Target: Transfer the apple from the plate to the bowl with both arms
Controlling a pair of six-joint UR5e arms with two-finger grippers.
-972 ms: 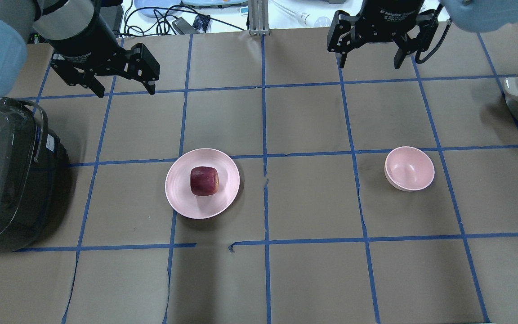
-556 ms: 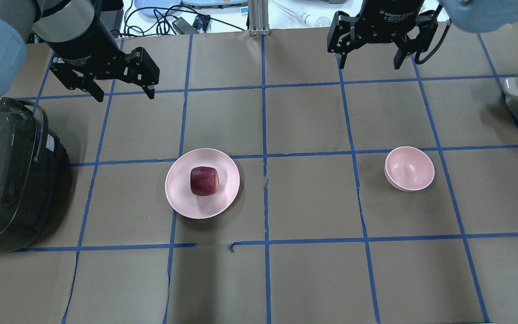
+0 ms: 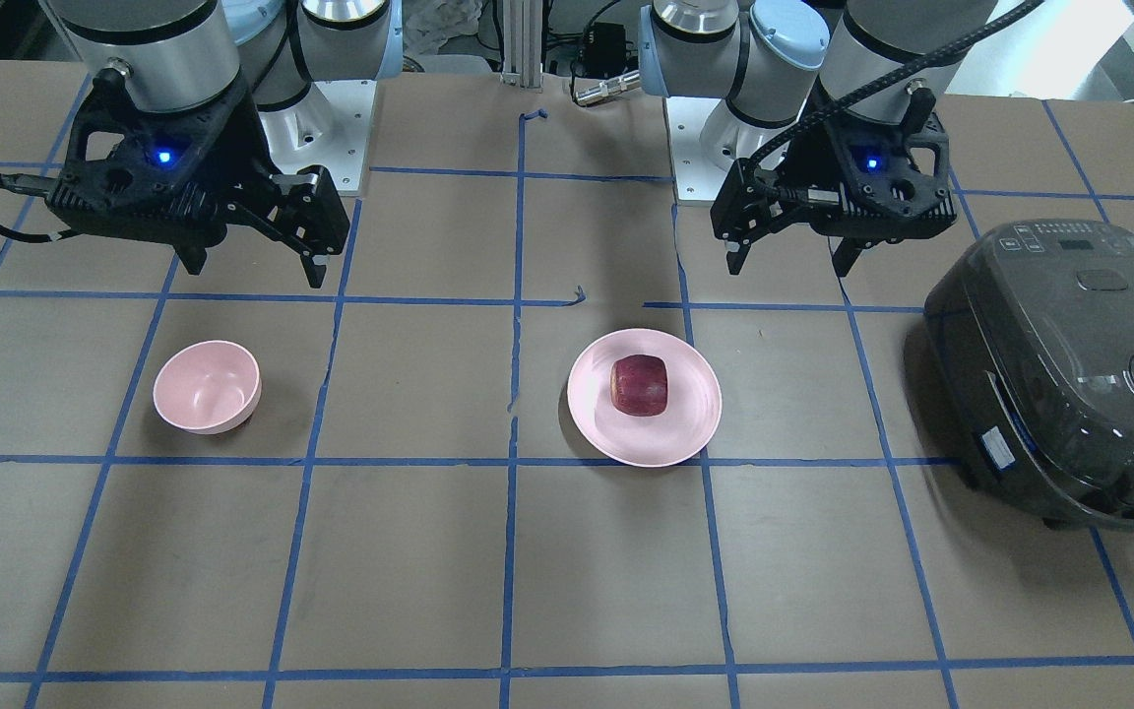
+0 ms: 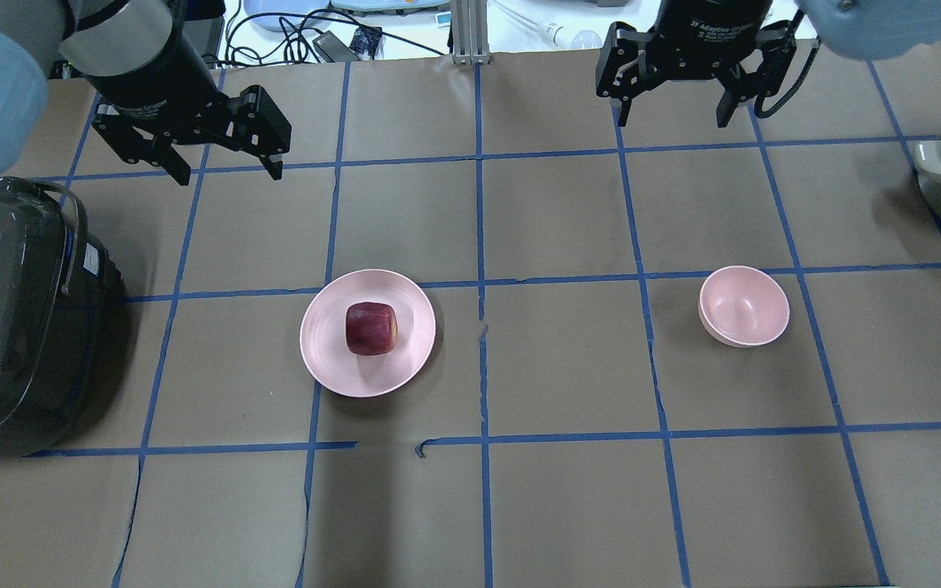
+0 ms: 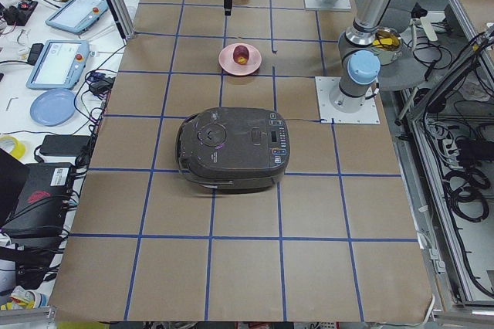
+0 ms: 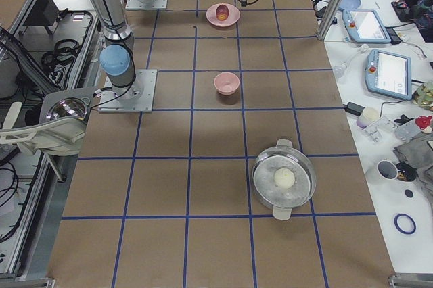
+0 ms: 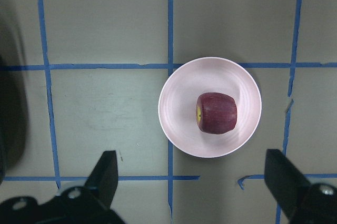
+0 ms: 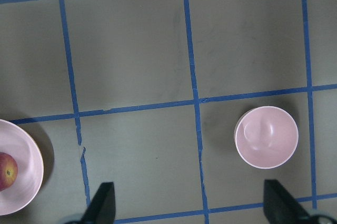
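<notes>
Though well apart from left hand [image 4: 228, 173] — apple [image 4: 371, 328] on plate [image 4: 328, 359].

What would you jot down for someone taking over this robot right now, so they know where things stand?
Left hand: open, empty, raised above the table, clear of the plate.
Right hand: open, empty, raised, clear of the bowl.
Apple: lying on the plate, untouched. The bowl stands upright and empty, apart from the plate.
Done: nothing yet.
Left: grasp the apple, probably pass it between hands, and set it in the bowl.
</notes>
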